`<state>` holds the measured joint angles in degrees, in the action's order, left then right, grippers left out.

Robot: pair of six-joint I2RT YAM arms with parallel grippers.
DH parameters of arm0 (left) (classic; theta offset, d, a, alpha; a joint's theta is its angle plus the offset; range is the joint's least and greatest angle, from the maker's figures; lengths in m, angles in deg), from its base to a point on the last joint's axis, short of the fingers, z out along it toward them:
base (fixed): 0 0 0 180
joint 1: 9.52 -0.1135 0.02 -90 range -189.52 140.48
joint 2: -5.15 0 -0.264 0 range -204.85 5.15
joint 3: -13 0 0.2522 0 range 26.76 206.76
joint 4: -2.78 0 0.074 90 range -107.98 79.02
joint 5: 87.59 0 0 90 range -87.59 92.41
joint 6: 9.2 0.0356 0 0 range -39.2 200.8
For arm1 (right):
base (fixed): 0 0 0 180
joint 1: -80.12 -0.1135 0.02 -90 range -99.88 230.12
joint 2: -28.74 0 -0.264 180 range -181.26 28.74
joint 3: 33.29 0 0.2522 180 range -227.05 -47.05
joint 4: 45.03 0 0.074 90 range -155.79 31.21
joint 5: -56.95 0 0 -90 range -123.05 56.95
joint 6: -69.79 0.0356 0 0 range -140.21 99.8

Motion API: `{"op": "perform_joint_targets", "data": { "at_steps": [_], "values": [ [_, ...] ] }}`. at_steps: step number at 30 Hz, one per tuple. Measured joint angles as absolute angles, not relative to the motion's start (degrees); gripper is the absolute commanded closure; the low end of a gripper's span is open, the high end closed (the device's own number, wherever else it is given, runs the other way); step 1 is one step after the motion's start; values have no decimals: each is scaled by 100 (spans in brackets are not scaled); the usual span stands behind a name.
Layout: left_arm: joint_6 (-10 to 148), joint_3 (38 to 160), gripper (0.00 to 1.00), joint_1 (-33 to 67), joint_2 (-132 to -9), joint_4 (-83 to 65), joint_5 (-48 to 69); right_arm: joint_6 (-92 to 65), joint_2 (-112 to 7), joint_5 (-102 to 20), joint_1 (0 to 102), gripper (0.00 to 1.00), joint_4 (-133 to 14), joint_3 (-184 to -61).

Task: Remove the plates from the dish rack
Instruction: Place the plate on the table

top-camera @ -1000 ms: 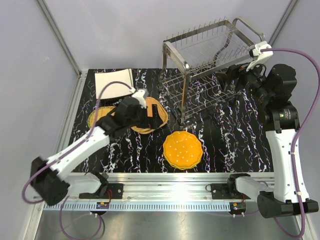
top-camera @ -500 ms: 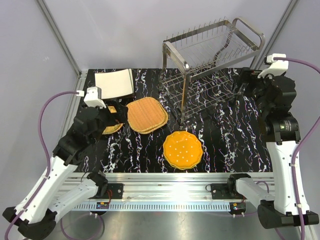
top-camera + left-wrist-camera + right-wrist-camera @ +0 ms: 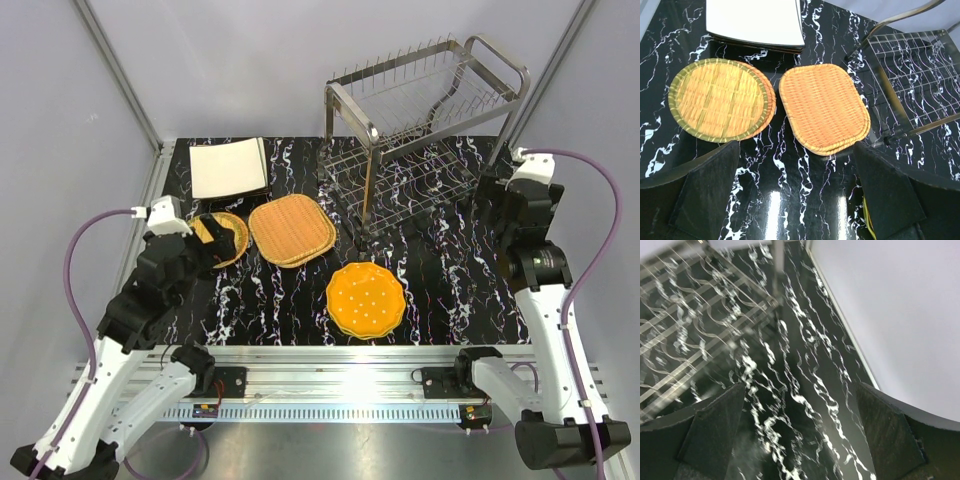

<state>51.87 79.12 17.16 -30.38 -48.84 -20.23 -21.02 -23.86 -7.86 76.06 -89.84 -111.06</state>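
The left gripper [image 3: 797, 195], jaws spread wide and holding nothing, hangs above the round woven plates [image 3: 720, 100] and the rounded-square woven plates [image 3: 825, 107] on the marbled table [image 3: 450, 290] — the cream square plates [image 3: 228, 168] and the orange dotted plate [image 3: 366, 299] lie there too — while the right gripper [image 3: 800, 435], equally released, hovers beside the dish rack [image 3: 420, 130].

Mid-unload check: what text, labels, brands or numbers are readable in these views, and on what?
No readable text in any view.
Orange dotted plate, woven rounded-square plate, woven round plate, cream square plate, dish rack: no lettering seen.
Small coloured tag on the front rail: too small to read.
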Motion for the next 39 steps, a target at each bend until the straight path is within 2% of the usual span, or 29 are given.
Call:
{"op": "perform_joint_targets", "data": {
  "at_steps": [15, 39],
  "values": [
    [4875, 7586, 1, 1703, -2382, -5273, -2438, -2122, -2244, -287, 7606, 0, -8750, -10168],
    [4779, 7387, 1, 1703, -2382, -5291, -2680, -2122, -2289, -202, 7611, 0, -8346, -9832]
  ]
}}
